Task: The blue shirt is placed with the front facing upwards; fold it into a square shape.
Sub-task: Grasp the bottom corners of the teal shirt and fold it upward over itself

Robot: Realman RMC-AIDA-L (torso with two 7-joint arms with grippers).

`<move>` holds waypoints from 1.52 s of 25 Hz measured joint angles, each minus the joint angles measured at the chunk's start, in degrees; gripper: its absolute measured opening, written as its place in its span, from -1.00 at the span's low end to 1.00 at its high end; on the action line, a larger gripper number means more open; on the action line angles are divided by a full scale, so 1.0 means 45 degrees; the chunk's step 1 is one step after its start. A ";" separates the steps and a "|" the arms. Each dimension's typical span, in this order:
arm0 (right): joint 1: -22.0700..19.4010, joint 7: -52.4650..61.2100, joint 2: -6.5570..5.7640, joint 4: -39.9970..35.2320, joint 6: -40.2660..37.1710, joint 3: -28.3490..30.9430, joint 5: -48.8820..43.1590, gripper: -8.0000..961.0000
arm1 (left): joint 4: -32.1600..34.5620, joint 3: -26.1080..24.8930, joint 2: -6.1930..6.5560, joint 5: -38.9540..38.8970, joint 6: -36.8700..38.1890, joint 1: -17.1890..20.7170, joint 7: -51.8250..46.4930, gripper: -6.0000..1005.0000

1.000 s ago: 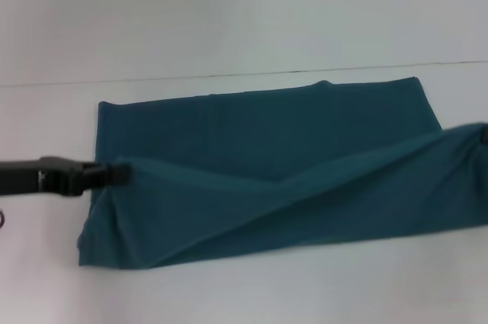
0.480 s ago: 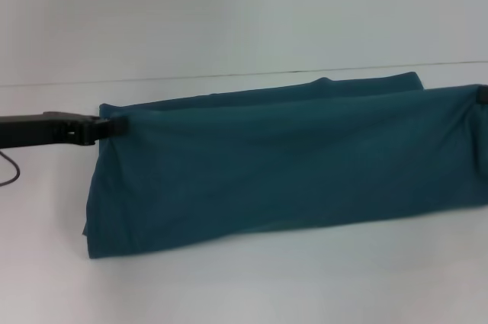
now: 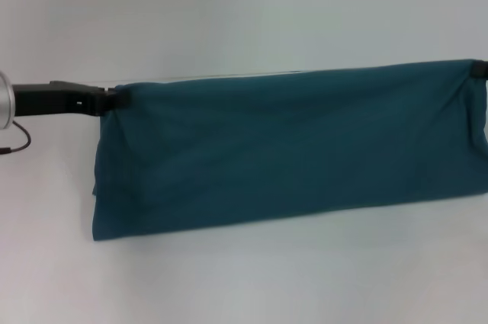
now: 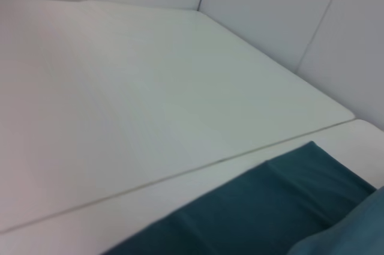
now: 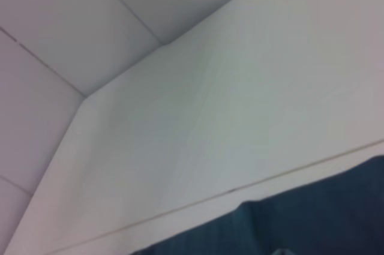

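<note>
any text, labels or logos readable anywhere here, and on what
None can be read.
The blue shirt shows only plain fabric in all three views; no lettering or label faces the cameras.
The left gripper, pinching the shirt's raised left corner, carries a tiny white mark, too small to read.
The right gripper at the raised right corner shows no marking.
The table is bare of print.

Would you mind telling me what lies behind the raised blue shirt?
The wrist views show more blue shirt lying flat on the white table; from the head view, it is hidden.
</note>
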 joint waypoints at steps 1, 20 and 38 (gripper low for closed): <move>0.0067 0.0036 0.0026 0.0000 0.0150 0.0008 0.0003 -0.69 | -0.0037 0.0084 0.0022 0.0002 -0.0182 -0.0077 -0.0011 -0.87; 0.1452 0.0123 0.0275 0.1072 0.3192 -0.0486 0.0045 -0.62 | -0.1316 0.1308 0.0107 0.0003 -0.3522 -0.0923 0.0144 -0.79; 0.2439 -0.2190 0.1236 0.2802 0.8431 -0.1543 0.0365 -0.55 | -0.1948 0.1328 -0.1781 -0.0078 -0.8016 -0.1150 0.3167 -0.71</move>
